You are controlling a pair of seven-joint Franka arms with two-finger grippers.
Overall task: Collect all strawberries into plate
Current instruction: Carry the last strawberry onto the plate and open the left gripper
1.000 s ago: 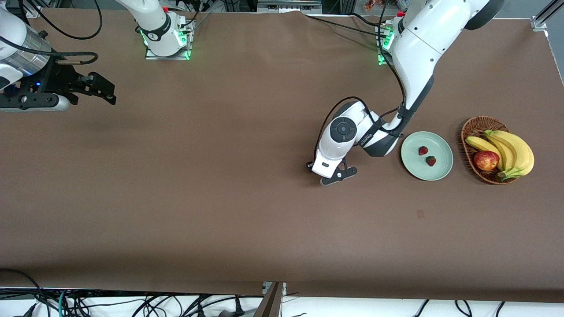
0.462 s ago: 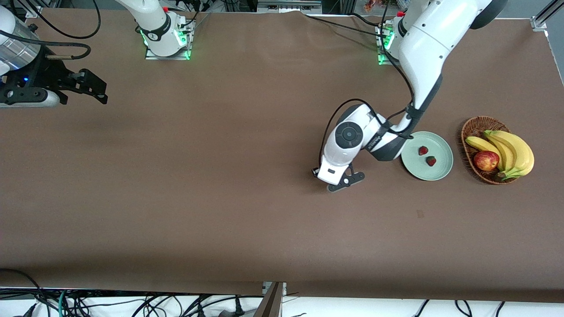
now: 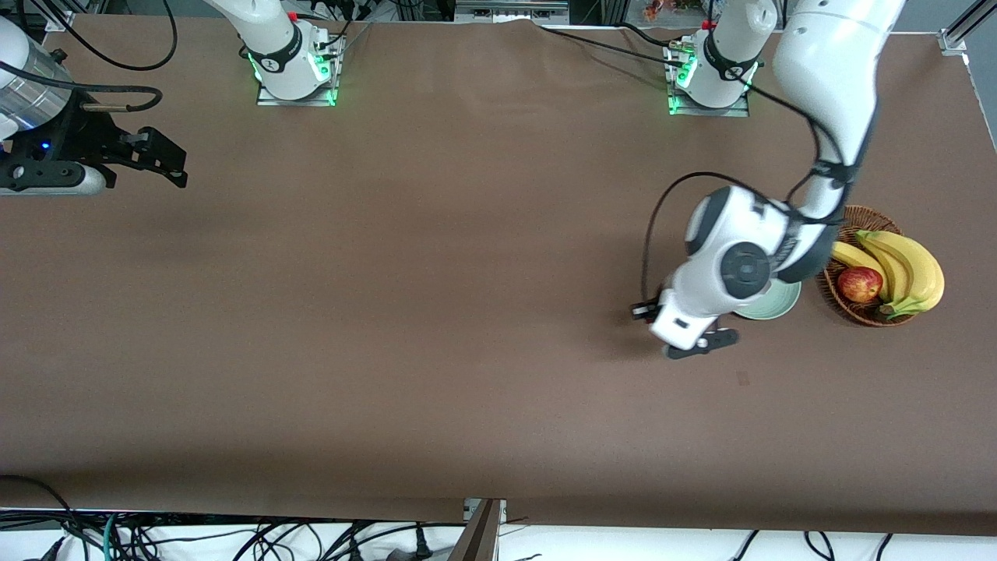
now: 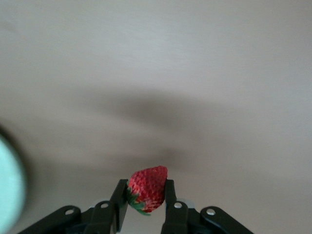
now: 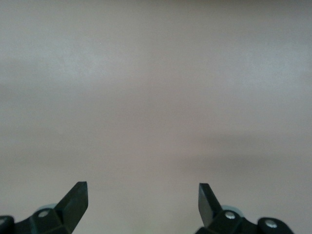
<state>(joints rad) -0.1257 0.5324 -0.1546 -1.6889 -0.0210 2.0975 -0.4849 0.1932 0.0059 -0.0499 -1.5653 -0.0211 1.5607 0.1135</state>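
Observation:
My left gripper [image 4: 146,187] is shut on one strawberry [image 4: 147,189], a small red berry with a green top, held above the brown table. In the front view this gripper [image 3: 695,345] hangs beside the edge of the pale mint-green plate [image 3: 771,305], on the side toward the right arm's end. The left wrist covers most of the plate, so any berries on it are hidden. A blurred part of the plate's rim [image 4: 7,190] shows in the left wrist view. My right gripper [image 3: 167,160] is open and empty [image 5: 142,195], waiting over the right arm's end of the table.
A brown wicker basket [image 3: 872,318] with bananas [image 3: 907,265] and a red-yellow apple [image 3: 859,284] stands beside the plate at the left arm's end. Brown cloth covers the table.
My left arm has swung toward the plate with the strawberry in its gripper. Its wrist now covers most of the plate and the two berries seen there before. The right gripper has barely moved.

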